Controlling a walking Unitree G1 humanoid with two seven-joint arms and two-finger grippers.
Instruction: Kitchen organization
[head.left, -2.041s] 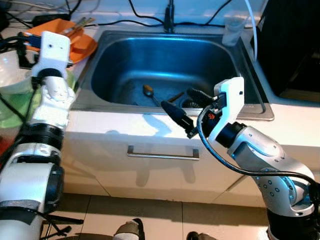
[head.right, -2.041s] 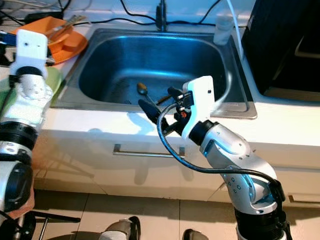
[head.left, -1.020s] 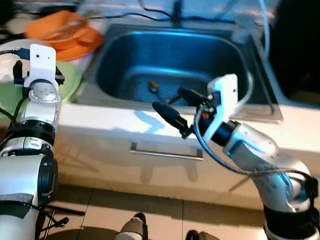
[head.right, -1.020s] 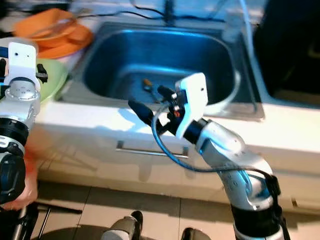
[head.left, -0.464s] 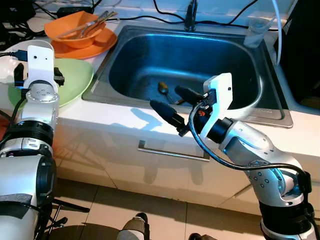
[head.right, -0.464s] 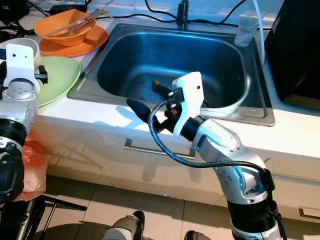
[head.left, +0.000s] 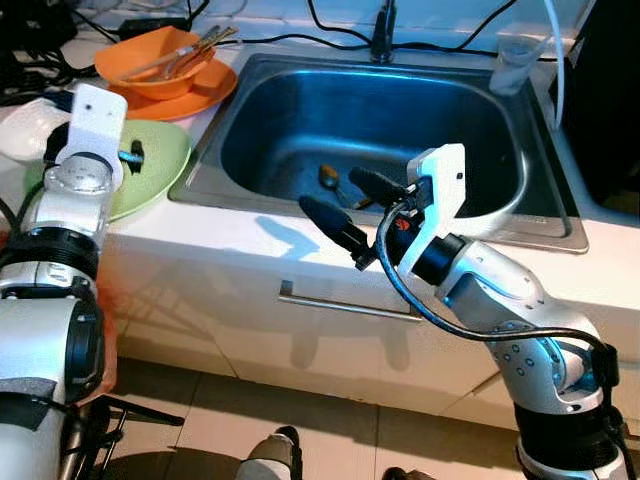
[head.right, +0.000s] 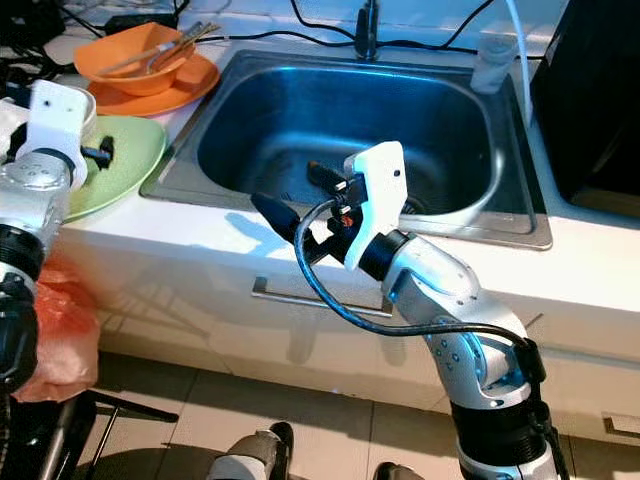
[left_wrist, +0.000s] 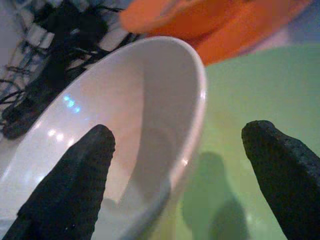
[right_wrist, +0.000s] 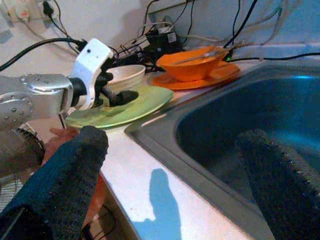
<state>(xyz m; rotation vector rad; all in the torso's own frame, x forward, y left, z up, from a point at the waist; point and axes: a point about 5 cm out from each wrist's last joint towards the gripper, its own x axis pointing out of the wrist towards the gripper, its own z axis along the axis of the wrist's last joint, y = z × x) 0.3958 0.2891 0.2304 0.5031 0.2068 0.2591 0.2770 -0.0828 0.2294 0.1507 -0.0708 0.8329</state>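
The left gripper (left_wrist: 175, 175) is held wide apart around the rim of a white bowl (left_wrist: 125, 125), one finger inside the bowl and the other outside, above the green plate (left_wrist: 240, 100). It is not yet closed on the bowl. The bowl rests on the edge of this plate, on the counter (head.left: 240, 235) left of the sink (head.left: 240, 110). The right gripper (head.left: 350, 205) is also spread apart and holds nothing; it hovers over the front edge of the sink.

I think the risk is in the grasp of the bowl. The rim is smooth and curved, so if the fingers close on it at an angle, the bowl can slip out or tip and push the green plate towards the counter edge. The cables (right_wrist: 150, 35) behind the bowl could also catch the arm.

By count I see one white bowl, one green plate, one orange bowl (head.left: 155, 60) standing on one orange plate (head.left: 205, 90), with chopsticks (head.left: 195, 45) in it whose number I cannot tell. In the sink lies one spoon (head.left: 330, 178), and one clear cup (head.left: 510, 58) stands behind the sink
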